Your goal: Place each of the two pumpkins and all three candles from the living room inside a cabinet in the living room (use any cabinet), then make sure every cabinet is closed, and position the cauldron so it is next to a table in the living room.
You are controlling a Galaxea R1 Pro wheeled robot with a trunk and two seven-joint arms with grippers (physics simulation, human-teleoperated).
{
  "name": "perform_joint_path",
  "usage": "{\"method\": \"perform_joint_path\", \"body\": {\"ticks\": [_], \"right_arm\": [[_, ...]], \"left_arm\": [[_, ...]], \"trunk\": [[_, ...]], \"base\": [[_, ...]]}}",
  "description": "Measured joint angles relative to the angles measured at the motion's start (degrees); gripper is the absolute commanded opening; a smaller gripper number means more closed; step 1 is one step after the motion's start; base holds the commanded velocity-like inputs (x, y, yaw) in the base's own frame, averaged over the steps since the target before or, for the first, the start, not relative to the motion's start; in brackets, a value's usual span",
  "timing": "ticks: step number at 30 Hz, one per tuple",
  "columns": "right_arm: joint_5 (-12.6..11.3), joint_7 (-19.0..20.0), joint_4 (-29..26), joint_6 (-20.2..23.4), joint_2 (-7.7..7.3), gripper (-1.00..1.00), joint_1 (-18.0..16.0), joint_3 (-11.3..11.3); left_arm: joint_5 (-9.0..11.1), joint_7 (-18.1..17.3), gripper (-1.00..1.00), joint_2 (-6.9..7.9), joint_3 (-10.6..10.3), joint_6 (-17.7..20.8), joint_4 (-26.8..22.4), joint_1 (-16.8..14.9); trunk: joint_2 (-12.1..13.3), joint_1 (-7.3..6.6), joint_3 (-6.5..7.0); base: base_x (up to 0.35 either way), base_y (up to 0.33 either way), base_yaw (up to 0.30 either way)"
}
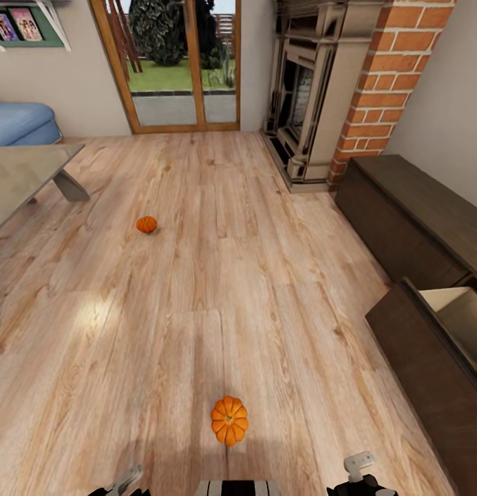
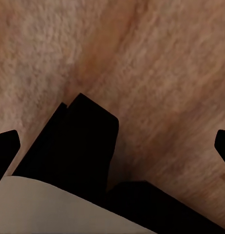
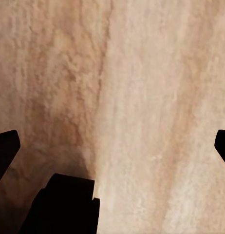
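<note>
Both tools sat at the lower edge of the head view, the left tool (image 1: pixel 121 481) and the right tool (image 1: pixel 360 468) held low above the plank floor (image 1: pixel 197 324). In each wrist view the two dark fingertips stood far apart at the picture's edges, the left tool's fingers (image 2: pixel 5 146) and the right tool's fingers (image 3: pixel 5 146) spread wide with nothing but floor between them, so both tools were open and empty. Just ahead of the robot, between the two arms, the near pumpkin (image 1: pixel 229 420) rested on the floor. Farther off and to the left lay the far pumpkin (image 1: pixel 146 224), near the angled leg of the tabletop (image 1: pixel 25 176), whose grey top showed at the left edge. Along the right wall stood the cabinet (image 1: pixel 410 220), dark brown and low; its nearer drawer (image 1: pixel 465 313) was pulled out, showing a pale interior. Beyond the cabinet rose the brick fireplace (image 1: pixel 376 89). A blue sofa (image 1: pixel 21 122) sat at the far left, and glass doors (image 1: pixel 179 65) opened onto a green yard.
</note>
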Motion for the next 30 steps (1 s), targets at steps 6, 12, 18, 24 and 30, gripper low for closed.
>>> {"method": "perform_joint_path", "body": {"ticks": [6,12,18,24,30], "right_arm": [[0.0,0.0,0.0,0.0,0.01,1.00,0.0,0.0],[0.1,0.0,0.0,0.0,0.00,1.00,0.0,0.0],[0.1,0.0,0.0,0.0,0.00,1.00,0.0,0.0],[0.1,0.0,0.0,0.0,0.00,1.00,0.0,0.0],[0.1,0.0,0.0,0.0,0.00,1.00,0.0,0.0]], "left_arm": [[0.0,0.0,1.00,0.00,0.0,0.0,0.0,0.0],[0.0,0.0,1.00,0.00,0.0,0.0,0.0,0.0],[0.0,0.0,1.00,0.00,0.0,0.0,0.0,0.0],[-0.1,0.0,1.00,0.00,0.0,0.0,0.0,0.0],[-0.1,0.0,1.00,0.00,0.0,0.0,0.0,0.0]], "trunk": [[-2.4,1.32,-1.08],[-4.8,2.64,-2.15],[-7.2,3.95,-3.23],[-9.6,5.27,-4.31],[-12.0,6.59,-5.39]], "base": [[0.000,0.000,0.000],[0.000,0.000,0.000],[0.000,0.000,0.000],[0.000,0.000,0.000],[0.000,0.000,0.000]]}}
